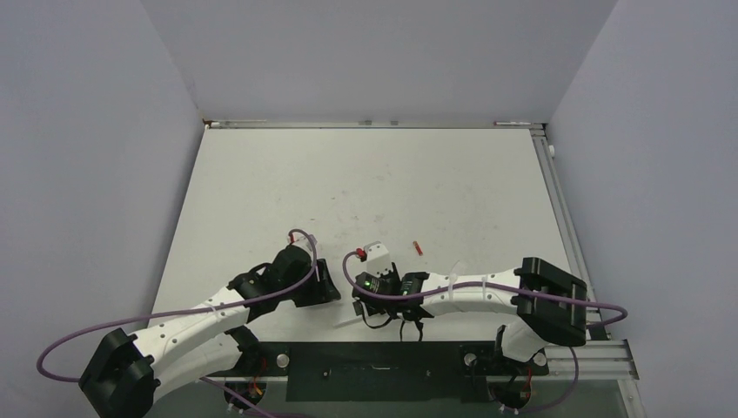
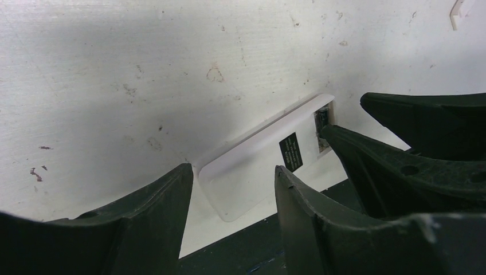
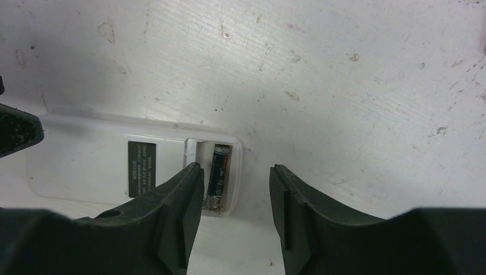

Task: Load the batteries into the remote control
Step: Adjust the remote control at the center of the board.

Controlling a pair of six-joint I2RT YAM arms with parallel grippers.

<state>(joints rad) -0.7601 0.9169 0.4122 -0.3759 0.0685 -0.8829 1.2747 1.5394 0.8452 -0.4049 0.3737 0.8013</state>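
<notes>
Remote control (image 3: 80,166) back up, right arm (image 1: 470,296) bent low

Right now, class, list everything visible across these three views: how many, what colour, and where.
table: one, white, scuffed
remote control: one, white with a black label, back up near the table's front edge, battery bay open
battery: one, dark, lying in the open bay
small red item: one, red, on the table farther back, too small to identify
white piece: one, white, on the table beyond the remote, partly cut off
cables: two, purple, along the arms
left gripper: one, black fingers, over the remote's plain end
right gripper: one, black fingers, at the battery end
</notes>
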